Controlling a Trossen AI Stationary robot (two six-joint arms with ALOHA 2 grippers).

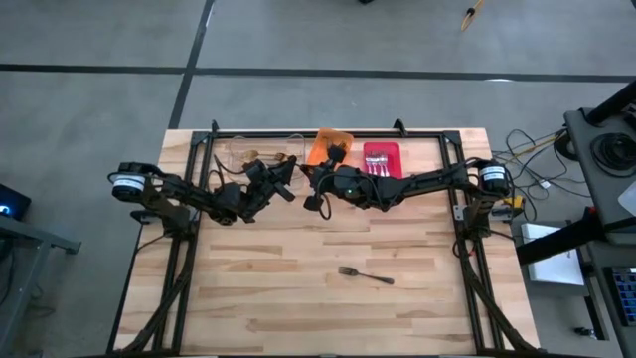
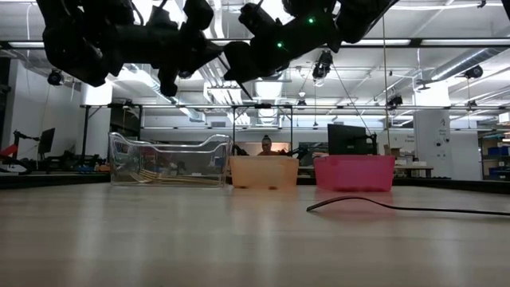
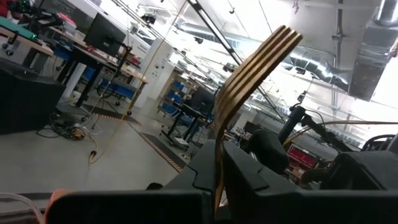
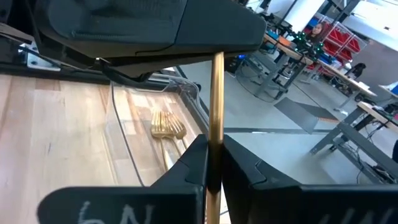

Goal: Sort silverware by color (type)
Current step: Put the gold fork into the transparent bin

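A gold fork (image 3: 252, 74) is lifted above the table's far middle, with my left gripper (image 3: 219, 168) and my right gripper (image 4: 214, 158) both shut on its handle. In the high view the two grippers meet, left (image 1: 290, 183) and right (image 1: 311, 185), just in front of the bins. A black fork (image 1: 366, 274) lies flat on the table toward the near edge. More gold forks (image 4: 166, 124) lie in the clear bin (image 1: 260, 151). My left gripper pinches the gold fork's handle (image 3: 217, 149) between its two fingers. The tines (image 3: 273, 50) stick out beyond the fingers. The fork is clear of the table. My right gripper pinches the same handle (image 4: 216, 118) between its two fingers, just beside the left gripper's fingers (image 4: 143, 31). Its fingers lie across the handle.
An orange bin (image 1: 331, 147) and a red bin (image 1: 382, 159) holding silver forks stand beside the clear bin along the far edge. The wooden table (image 1: 258, 298) stretches toward the near edge. A person sits in the room behind the bins (image 2: 265, 146).
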